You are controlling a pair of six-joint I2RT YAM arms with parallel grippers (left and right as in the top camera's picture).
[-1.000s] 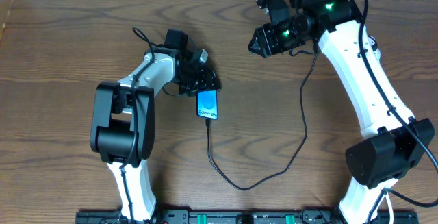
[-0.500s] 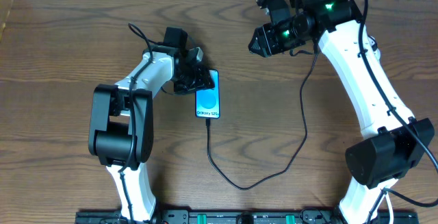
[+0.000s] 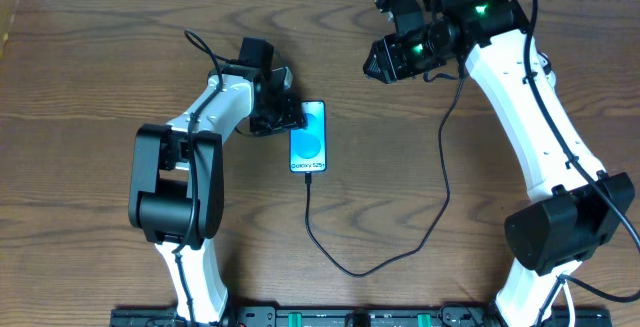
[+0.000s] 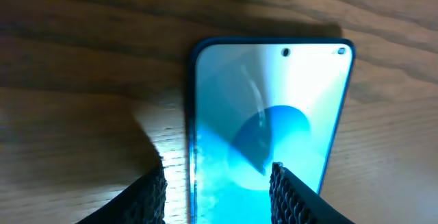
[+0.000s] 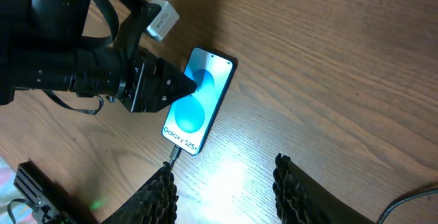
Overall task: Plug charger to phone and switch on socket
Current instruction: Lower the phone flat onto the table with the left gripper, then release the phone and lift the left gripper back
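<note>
One charger point(image 3: 305, 207) cable loops across the table point(image 3: 80, 87) nearest the arm bases, its connector meeting the near end of the phone point(image 3: 308, 137). Phone lies flat, face up, screen lit. Left gripper point(image 4: 217, 172) is released, its fingers spread astride the phone's left edge, one over the screen. Farther back, right gripper point(image 5: 224, 169) is released, holding nothing, well apart from the phone.
</note>
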